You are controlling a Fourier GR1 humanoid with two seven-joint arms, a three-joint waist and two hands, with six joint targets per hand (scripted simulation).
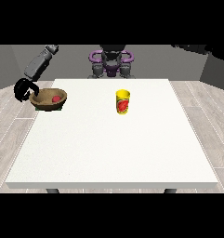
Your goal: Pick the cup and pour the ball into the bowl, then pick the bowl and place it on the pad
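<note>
One robot hand (23, 89), at the view's left, is curling around the brown bowl's (44, 101) rim; a red ball (55, 99) is sitting inside, beside it.

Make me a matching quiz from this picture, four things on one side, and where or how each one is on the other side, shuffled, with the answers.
Things:
1. cup
2. ball
3. bowl
4. hand at the view's left

Places or states:
A. inside the bowl
B. upright near the table's middle
C. at the bowl's rim, off the table's left edge
D. on the green pad at the table's left edge

Pairs: 1-B, 2-A, 3-D, 4-C
</note>
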